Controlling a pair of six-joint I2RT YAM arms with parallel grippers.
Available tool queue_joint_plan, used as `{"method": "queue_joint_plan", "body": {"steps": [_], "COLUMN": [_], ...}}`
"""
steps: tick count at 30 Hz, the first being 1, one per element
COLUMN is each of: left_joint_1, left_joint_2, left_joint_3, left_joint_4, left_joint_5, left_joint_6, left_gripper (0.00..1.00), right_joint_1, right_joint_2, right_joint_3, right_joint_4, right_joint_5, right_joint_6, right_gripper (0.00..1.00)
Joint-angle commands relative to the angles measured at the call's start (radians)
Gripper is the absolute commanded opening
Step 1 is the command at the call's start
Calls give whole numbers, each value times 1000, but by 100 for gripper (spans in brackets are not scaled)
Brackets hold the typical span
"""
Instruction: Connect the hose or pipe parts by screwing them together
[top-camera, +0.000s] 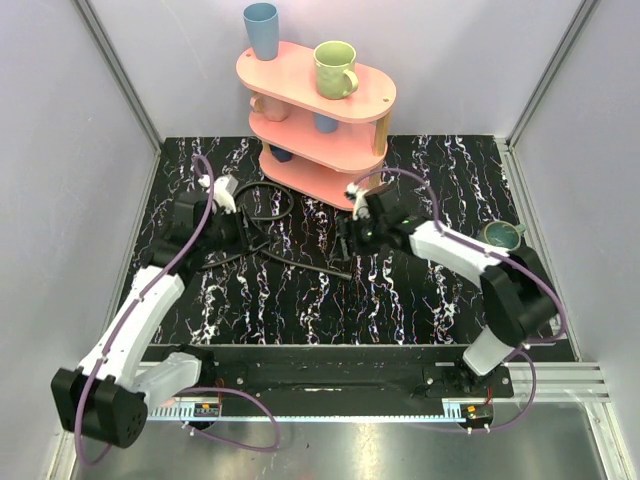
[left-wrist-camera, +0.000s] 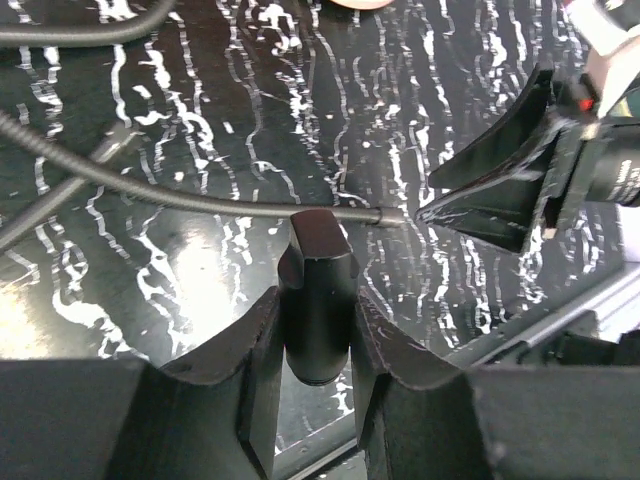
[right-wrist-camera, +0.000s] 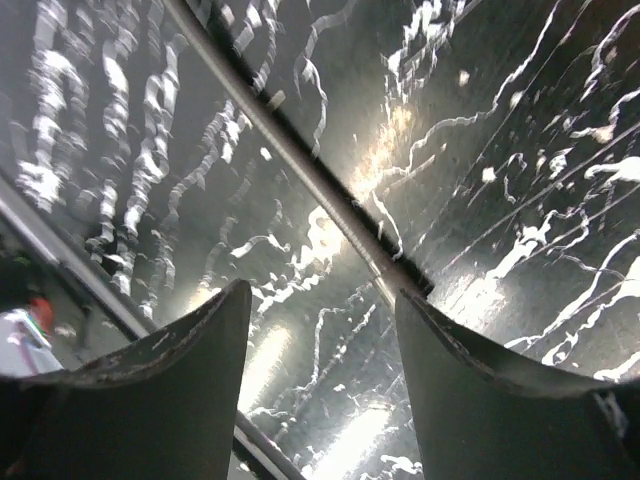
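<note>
Two parts have to meet. The left gripper (left-wrist-camera: 318, 305) is clamped on a short black cylindrical fitting (left-wrist-camera: 318, 265). The thin black hose (right-wrist-camera: 300, 165) lies on the counter (right-wrist-camera: 520, 120), its end just beyond the tips of the spread, empty fingers of the right gripper (right-wrist-camera: 322, 300). The step in hand looks like securing that end. Next, close near the tip, lift, and line it up with the fitting. No threads are discernible, and the fingers hide the fitting's rear.

A thin black hose (top-camera: 268, 203) loops on the table (top-camera: 300, 310) left of centre, one straight length ending free near the middle. A short black cylindrical fitting (left-wrist-camera: 318, 280) stands pinched in the left gripper (left-wrist-camera: 316, 320).
</note>
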Motion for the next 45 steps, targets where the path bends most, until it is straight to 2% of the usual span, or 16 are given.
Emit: {"method": "queue_joint_plan", "body": {"steps": [1,5,6,12,23,26,27,34,38,45], "left_joint_1": [5,5,5,5,5,5,5,5,5,5], "left_joint_2": [-91,-115,-115,-115,-119,-117,-117,-100,-96,-99], "left_joint_3": [-36,-45,-44,-47,-51,-51,-51,-56,-59,-59], "left_joint_4": [-60,-59,-59,-54,-51,-51,-50,-42,-44,-39], "left_joint_5": [-179,-171,-170,-139,-133,-134,-134,-111,-107,-105], "left_joint_6": [100,99,99,99,99,97,97,91,86,83], "left_gripper": [0,0,0,0,0,0,0,0,0,0], "right_joint_1": [109,192,203,250,264,266,266,254,206,-16], "right_joint_2": [103,172,197,240,278,271,258,188,136,-154], "right_joint_3": [98,127,133,158,184,169,161,137,120,-46], "right_joint_4": [-133,-164,-173,-195,-207,-221,-225,-395,-547,-586], "right_joint_5": [176,283,342,465,476,472,488,624,699,733], "right_joint_6": [-161,-214,-220,-234,-250,-234,-220,-28,82,271], "right_gripper": [67,67,66,64,54,45,37,3,0,0]}}
